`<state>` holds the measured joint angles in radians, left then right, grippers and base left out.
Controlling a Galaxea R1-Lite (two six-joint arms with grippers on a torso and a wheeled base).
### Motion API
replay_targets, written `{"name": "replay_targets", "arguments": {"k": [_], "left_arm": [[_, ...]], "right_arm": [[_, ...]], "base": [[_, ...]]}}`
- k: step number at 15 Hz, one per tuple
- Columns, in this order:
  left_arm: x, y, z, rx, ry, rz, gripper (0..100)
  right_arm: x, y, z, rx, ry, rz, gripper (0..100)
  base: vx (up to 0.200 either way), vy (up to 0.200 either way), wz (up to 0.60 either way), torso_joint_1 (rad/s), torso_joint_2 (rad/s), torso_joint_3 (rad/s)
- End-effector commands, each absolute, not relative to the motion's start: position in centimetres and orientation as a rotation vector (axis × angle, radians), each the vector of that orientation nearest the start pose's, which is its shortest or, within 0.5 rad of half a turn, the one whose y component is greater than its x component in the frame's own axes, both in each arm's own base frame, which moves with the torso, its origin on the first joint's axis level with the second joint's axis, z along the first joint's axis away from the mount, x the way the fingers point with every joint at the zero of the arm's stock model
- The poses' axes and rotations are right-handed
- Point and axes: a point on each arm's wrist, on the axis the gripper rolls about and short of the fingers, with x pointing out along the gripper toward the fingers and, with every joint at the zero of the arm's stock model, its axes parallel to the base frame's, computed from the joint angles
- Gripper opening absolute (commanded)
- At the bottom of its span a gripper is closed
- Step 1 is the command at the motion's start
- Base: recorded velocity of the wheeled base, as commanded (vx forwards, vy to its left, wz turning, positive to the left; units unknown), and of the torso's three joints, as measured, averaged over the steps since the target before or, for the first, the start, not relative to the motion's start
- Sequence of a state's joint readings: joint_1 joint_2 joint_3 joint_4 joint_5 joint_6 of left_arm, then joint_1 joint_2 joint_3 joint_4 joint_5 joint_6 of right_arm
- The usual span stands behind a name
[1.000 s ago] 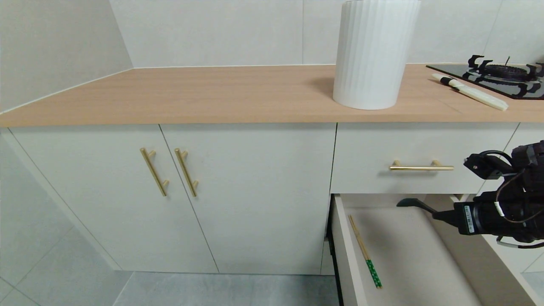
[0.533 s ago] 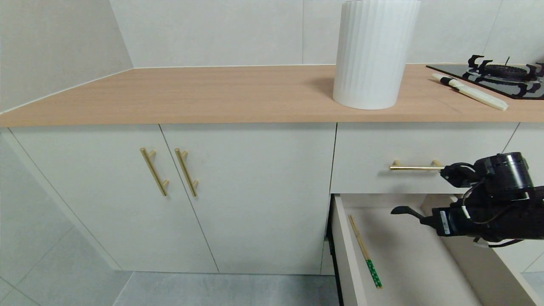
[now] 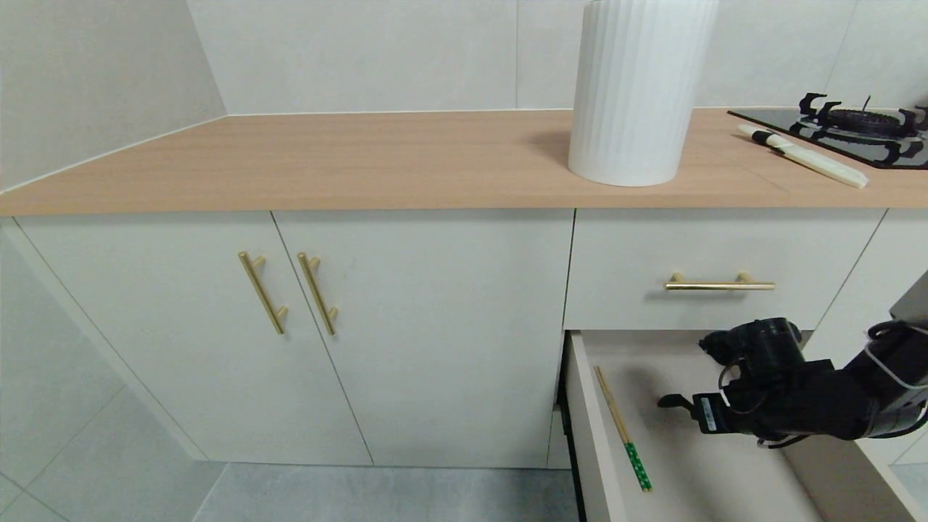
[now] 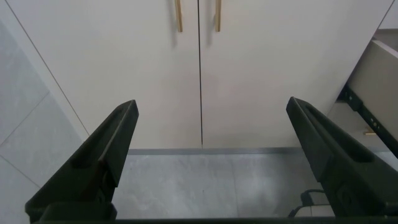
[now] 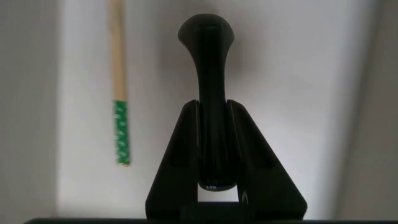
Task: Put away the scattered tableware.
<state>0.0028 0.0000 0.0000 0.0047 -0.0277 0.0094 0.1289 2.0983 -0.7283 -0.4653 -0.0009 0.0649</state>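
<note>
Black utensil (image 5: 206, 37) is pinched between the fingers of the right gripper (image 5: 211, 109), its rounded end poking out past the fingertips toward the left. I cannot tell what kind of utensil it is. It hangs over the open drawer (image 3: 583, 406), above the bare floor and apart from it. A pair of chopsticks (image 3: 622, 438) with green ends already lies in the drawer along its left wall, well to the left of the held piece.

The step in hand looks like the drop-off. To do it well:

- Bring the utensil low, close to the drawer floor, before letting go; a release from this height would probably make it bounce or roll.
- Keep it level and roughly parallel to the chopsticks, and stay to their right so it does not land across them.
- Spread the fingers fully, then lift straight up, minding the closed drawer front and brass handle (image 3: 719, 286) just above on the far side.

Left gripper (image 4: 211, 109) is spread wide and holds nothing, facing the cabinet doors (image 4: 199, 74).

One pale utensil (image 3: 801, 156) lies on the counter (image 3: 362, 159) at the far right, between the white ribbed container (image 3: 631, 94) and the stove (image 3: 855, 127), so the job seems partly done.
</note>
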Motion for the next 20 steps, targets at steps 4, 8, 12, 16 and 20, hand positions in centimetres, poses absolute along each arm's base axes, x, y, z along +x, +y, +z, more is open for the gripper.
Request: {"name": "replay_targets", "arguments": {"k": [4,8,12,16,20], "left_arm": [[-2.3,-0.1,7.5,0.009,0.004,-0.025,100],[-2.3,-0.1,7.5,0.009,0.004,-0.025,100],[-2.3,-0.1,7.5,0.009,0.004,-0.025,100],[-2.3,-0.1,7.5,0.009,0.004,-0.025,100],[-2.3,-0.1,7.5,0.009,0.004,-0.025,100]], "right_arm": [[32.5,4.3,-1.9,-0.021,0.986,0.06,0],[32.6,4.4,-2.2,-0.025,0.985,0.055,0],[32.7,4.4,-2.2,-0.023,0.982,0.055,0],[32.8,4.4,-2.6,-0.029,0.97,0.043,0],[32.9,4.3,-2.9,-0.03,0.964,0.036,100]], "base": [[0.0,0.0,0.0,0.0,0.0,0.0],[0.0,0.0,0.0,0.0,0.0,0.0],[0.0,0.0,0.0,0.0,0.0,0.0],[0.0,0.0,0.0,0.0,0.0,0.0],[0.0,0.0,0.0,0.0,0.0,0.0]]}}
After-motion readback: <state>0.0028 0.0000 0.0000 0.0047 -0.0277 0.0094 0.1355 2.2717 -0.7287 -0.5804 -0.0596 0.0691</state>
